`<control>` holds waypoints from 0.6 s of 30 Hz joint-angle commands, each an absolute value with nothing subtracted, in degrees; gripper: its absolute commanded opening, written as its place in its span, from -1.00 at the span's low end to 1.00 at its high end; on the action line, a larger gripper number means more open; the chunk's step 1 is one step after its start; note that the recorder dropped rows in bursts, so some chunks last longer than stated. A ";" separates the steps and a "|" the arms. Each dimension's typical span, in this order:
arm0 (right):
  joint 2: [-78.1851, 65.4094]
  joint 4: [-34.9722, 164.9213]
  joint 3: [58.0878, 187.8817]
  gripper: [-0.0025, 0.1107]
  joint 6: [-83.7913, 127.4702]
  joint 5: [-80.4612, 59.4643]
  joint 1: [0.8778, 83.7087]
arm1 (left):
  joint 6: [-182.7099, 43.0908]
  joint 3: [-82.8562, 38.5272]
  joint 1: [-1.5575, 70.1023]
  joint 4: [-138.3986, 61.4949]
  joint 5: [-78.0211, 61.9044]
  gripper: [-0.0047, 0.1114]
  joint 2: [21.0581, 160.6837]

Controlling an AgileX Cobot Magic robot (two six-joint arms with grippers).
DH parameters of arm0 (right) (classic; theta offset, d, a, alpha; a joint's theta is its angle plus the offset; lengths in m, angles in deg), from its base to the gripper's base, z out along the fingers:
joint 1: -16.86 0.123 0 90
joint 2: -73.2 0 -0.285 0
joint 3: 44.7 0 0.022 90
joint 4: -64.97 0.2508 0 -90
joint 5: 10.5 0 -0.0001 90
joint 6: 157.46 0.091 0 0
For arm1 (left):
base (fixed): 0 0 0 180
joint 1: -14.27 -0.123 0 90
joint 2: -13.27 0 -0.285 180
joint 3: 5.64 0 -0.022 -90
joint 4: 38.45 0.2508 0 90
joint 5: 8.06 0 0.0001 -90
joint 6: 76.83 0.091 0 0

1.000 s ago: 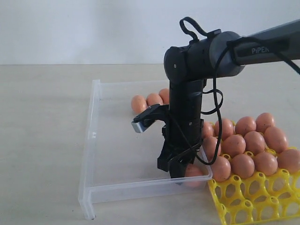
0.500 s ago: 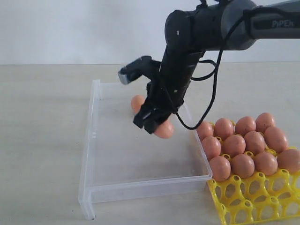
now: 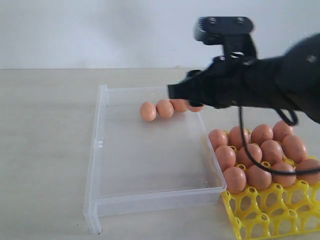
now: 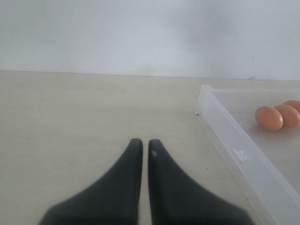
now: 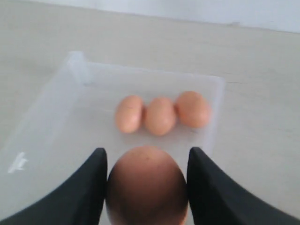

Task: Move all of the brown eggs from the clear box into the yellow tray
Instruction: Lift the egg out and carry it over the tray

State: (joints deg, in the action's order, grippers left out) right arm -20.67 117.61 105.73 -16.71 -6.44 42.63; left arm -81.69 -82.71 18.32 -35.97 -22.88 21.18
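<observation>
Black right arm [image 3: 280,85] with a thin black cable [image 3: 242,140]; left pincer [image 4: 145,143] has smooth tapered black fingers [image 4: 122,187].

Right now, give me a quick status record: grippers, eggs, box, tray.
right gripper: closed on one brown egg, above the clear box
left gripper: shut, empty, over the table beside the box
eggs in box: three, in a row near one end
yellow tray: about twelve eggs seated, front cups empty
</observation>
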 commanded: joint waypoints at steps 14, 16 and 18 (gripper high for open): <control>0.19 89.75 90.08 -0.96 3.44 -9.46 16.39 | -81.56 -82.86 18.12 -36.11 -22.68 -0.85 21.06; 0.09 88.95 91.47 -0.96 -0.92 -7.95 16.90 | -81.56 -82.86 18.12 -36.11 -22.68 -0.85 21.06; 0.09 88.84 93.11 -0.96 -2.61 -4.86 16.78 | -81.56 -82.86 18.12 -36.11 -22.68 -0.85 21.06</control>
